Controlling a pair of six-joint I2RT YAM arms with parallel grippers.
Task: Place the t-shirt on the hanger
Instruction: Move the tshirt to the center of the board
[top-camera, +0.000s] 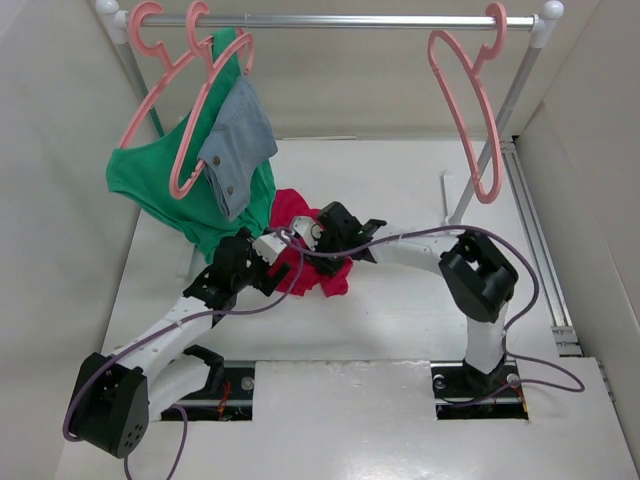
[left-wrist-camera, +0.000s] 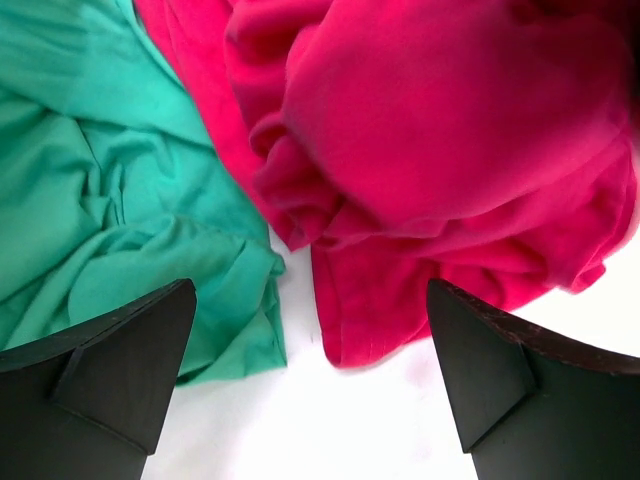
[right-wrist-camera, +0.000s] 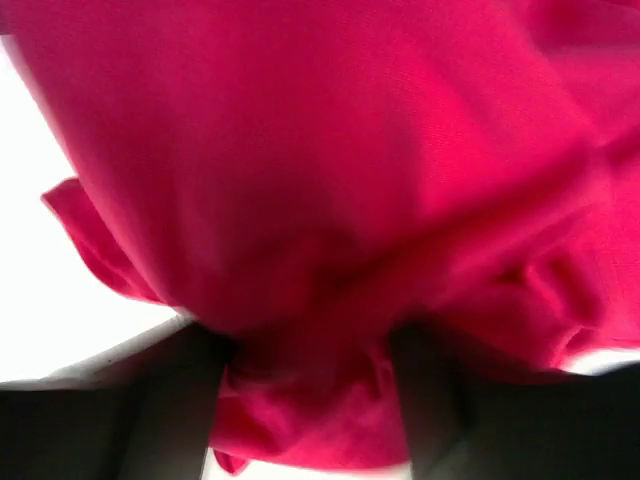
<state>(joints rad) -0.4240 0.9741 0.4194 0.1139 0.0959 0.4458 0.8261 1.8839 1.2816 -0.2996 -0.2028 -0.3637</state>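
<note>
1. Overhead, the top camera alone gives the whole layout. A rail (top-camera: 350, 20) runs along the far side, and the empty hanger (top-camera: 436, 55) hangs at its right end. At the rail's left end, a green garment (top-camera: 150, 180) and a grey-blue denim piece (top-camera: 240, 140) hang on two similar pink hangers.
2. From that view the t-shirt (top-camera: 335, 275) lies crumpled on the surface (top-camera: 400, 310) left of centre. It is just right of the green garment's hem and well apart from the hanger.
3. Only the left wrist view settles the left tool (top-camera: 268, 265). Its dark fingers (left-wrist-camera: 120, 370) are spread wide and released, with bare surface between them. The t-shirt's folds lie just beyond the tips, and green cloth touches them on the left.
4. Only the right wrist view settles the right tool (top-camera: 300, 235). A bunch of red cloth lies between its blurred fingers (right-wrist-camera: 165, 410), which are still closing on the t-shirt.
5. From above, the right tool's fingertips are hidden under its own body and a purple cable (top-camera: 420, 240).
6. The t-shirt's collar and sleeves cannot be made out in any view. The right wrist picture is soft throughout, almost filled by cloth.
7. The t-shirt sits between the two tools. The right tool reaches onto it from the right, and the left tool faces it from the near left without touching.
</note>
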